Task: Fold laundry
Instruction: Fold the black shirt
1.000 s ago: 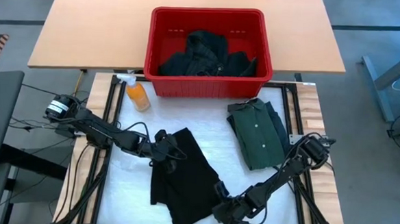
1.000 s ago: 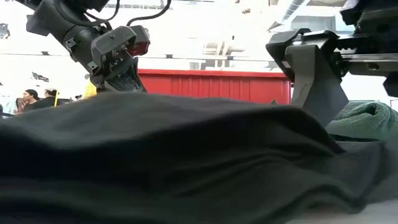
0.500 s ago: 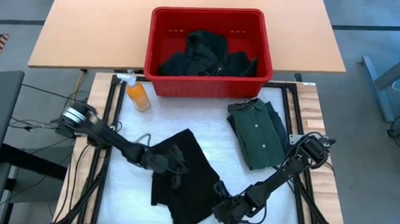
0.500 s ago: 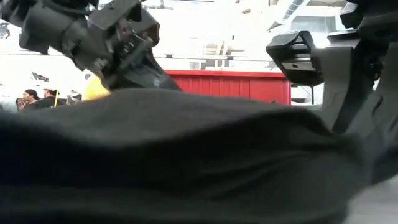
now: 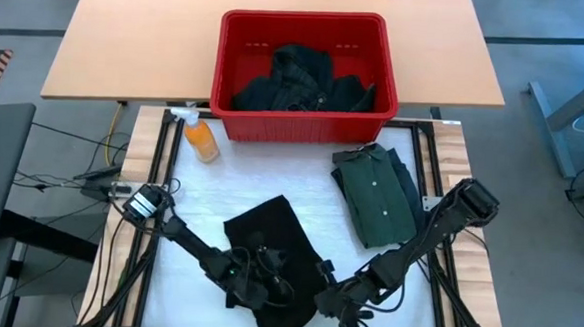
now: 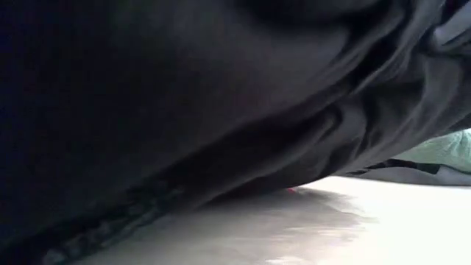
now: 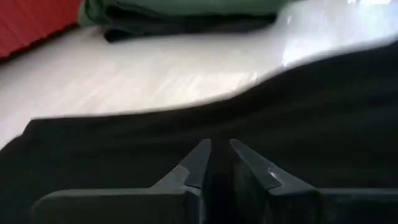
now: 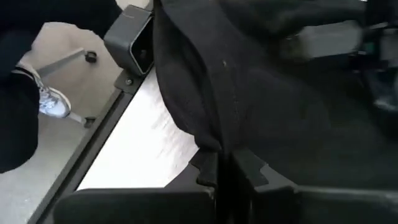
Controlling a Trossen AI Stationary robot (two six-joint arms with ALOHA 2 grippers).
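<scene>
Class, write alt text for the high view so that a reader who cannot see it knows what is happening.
Seen from above, both pincers, left and right, are shut on a black garment at the near edge of the white table. A folded green shirt lies to the right; behind stand a red basket of dark clothes and an orange spray bottle.

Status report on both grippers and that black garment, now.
Left gripper shut on black garment, near edge. Right gripper shut on its near right corner. Nothing in the way.
</scene>
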